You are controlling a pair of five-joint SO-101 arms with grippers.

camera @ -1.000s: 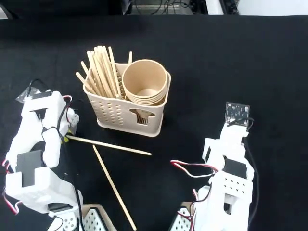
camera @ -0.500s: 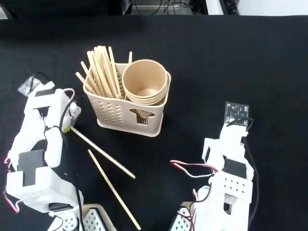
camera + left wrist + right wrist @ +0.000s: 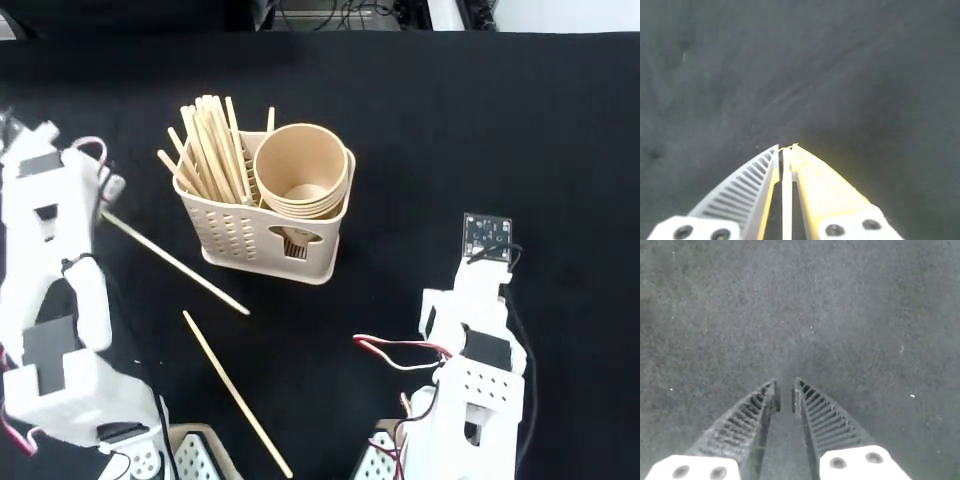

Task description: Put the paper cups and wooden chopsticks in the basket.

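A cream slotted basket (image 3: 262, 245) stands mid-table. It holds stacked paper cups (image 3: 300, 172) on its right side and several wooden chopsticks (image 3: 210, 145) on its left. My left gripper (image 3: 108, 205) is left of the basket, shut on the end of one chopstick (image 3: 175, 262) that slants down-right toward the basket's front. Seen from the left wrist, the gripper (image 3: 786, 149) pinches that stick (image 3: 786, 200) between its jaws. Another chopstick (image 3: 235, 393) lies loose on the cloth nearer the front. My right gripper (image 3: 785, 390) hangs over bare cloth with its jaws nearly together and nothing between them.
The right arm (image 3: 480, 330) sits folded at the front right, well clear of the basket. A black cloth (image 3: 480, 120) covers the table. The arm bases take up the front edge.
My left gripper has lifted and swung back and to the left, carrying the chopstick's end with it. The loose chopstick shifted slightly. The right arm stayed put.
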